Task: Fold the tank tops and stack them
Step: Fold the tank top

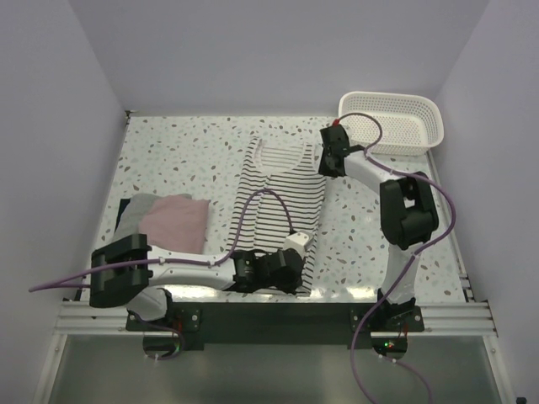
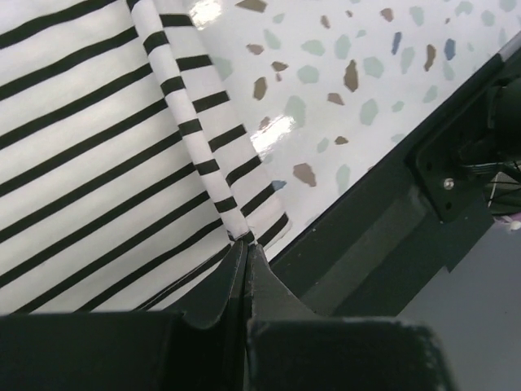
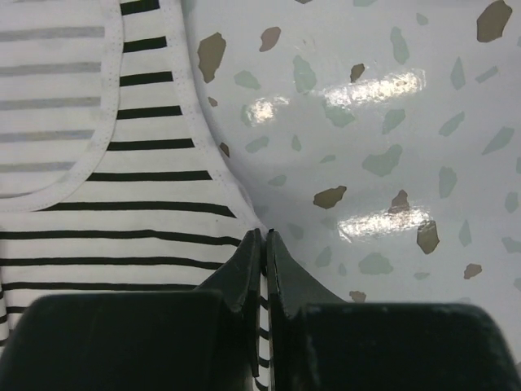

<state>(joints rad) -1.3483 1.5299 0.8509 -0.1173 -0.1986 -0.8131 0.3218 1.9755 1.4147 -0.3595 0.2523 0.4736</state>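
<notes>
White striped top (image 1: pixel 282 181): left pincer (image 2: pixel 247 243) pinches its near hem, right pincer (image 3: pixel 265 236) seemingly its shoulder edge; lift both evenly, fold across.

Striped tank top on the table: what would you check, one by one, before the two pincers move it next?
1. Left pincer shut on the near corner of the white tank top with thin black stripes: ok.
2. Right pincer shut on its far edge beside the armhole: ok.
3. Folded dusty pink cloth top lying apart from the striped one: ok.
4. White plastic lattice basket out of the way at the far right corner: ok.
5. Purple cable looping over the striped top, touching it or not: cannot tell.
</notes>
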